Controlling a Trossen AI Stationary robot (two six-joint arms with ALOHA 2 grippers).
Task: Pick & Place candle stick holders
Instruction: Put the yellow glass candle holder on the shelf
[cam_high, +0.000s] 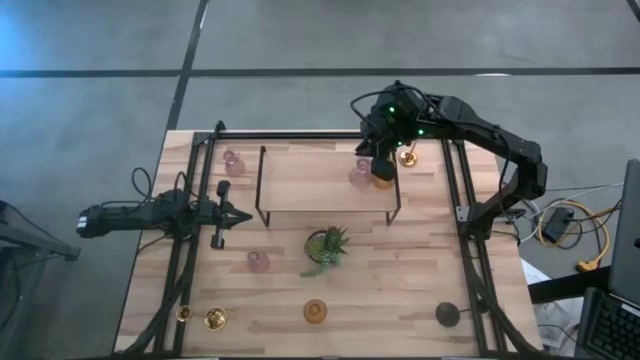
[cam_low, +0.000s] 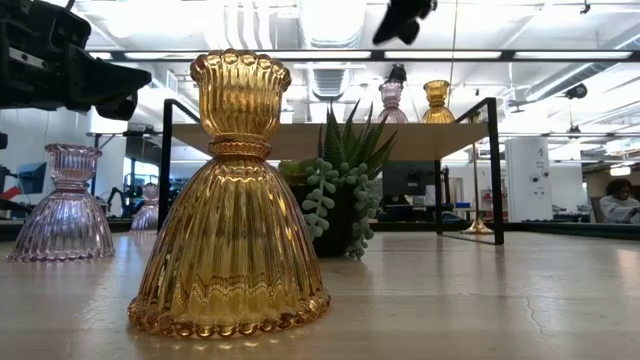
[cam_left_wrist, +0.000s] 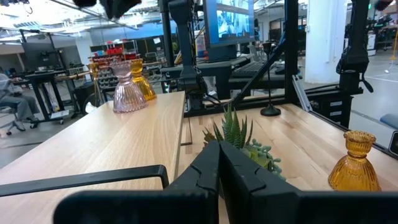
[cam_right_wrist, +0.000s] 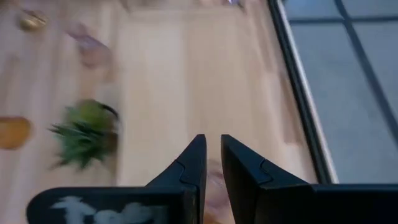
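Wooden shelf (cam_high: 300, 180) w/ pink holder (cam_high: 359, 173), amber holder (cam_high: 383, 170); right pincer (cam_high: 378, 140) slightly open, empty.

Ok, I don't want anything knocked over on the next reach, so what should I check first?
1. Right pincer is above the shelf's far right corner: ok.
2. Pink holder and amber holder stand upright on the shelf: ok.
3. Right pincer is high enough over those two: ok in the low view.
4. Left pincer is shut and parked beside the shelf's near left corner: ok.
5. Plant is out of the path to the front amber holder: cannot tell.
6. All holders are on the shelf: not ok; the black stick and others are on the table.
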